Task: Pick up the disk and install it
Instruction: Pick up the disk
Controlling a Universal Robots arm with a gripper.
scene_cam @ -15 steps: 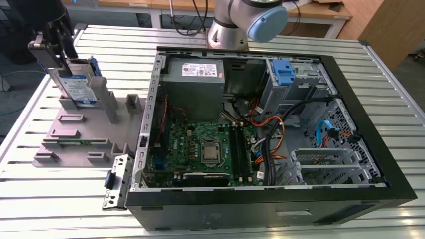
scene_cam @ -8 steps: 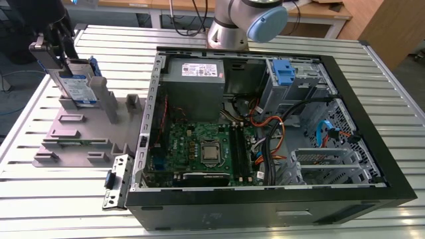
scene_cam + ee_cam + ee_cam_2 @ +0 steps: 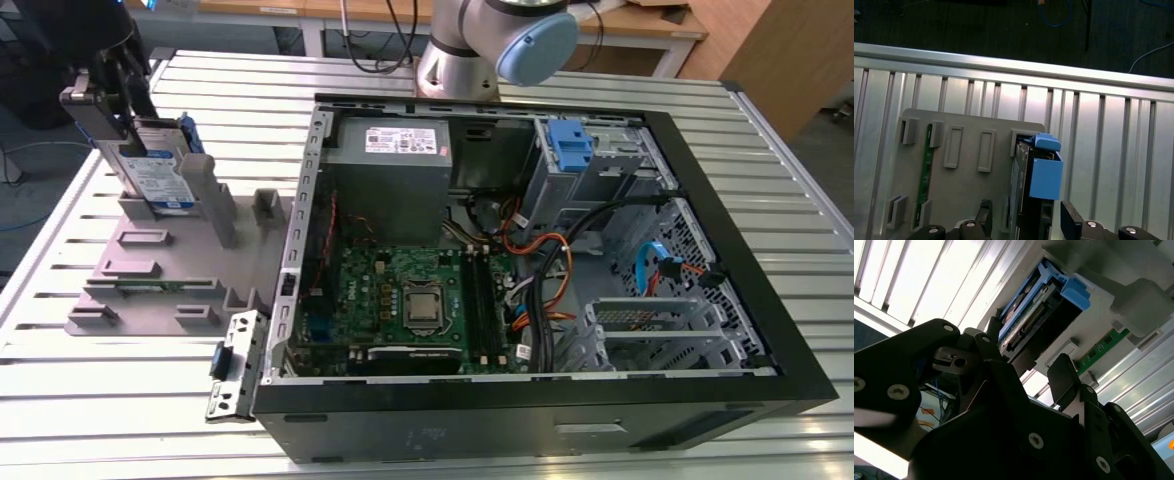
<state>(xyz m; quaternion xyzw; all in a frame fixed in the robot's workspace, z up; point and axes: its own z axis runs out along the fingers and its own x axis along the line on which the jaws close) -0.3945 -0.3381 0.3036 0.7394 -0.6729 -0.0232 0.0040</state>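
disk (image 3: 163, 172): stands on end in a slot of the grey holder (image 3: 160, 270) at the exterior view's left; long axis upright, connector edge up toward the gripper, label facing the exterior camera.
gripper (image 3: 1026, 212): over the disk's upper end, fingers (image 3: 1070, 220) spread, one on each side, clamping nothing.
edges: holder lies on the slatted table (image 3: 80, 400), just beside the case wall, near the table's edge.
open room: case interior uncovered.
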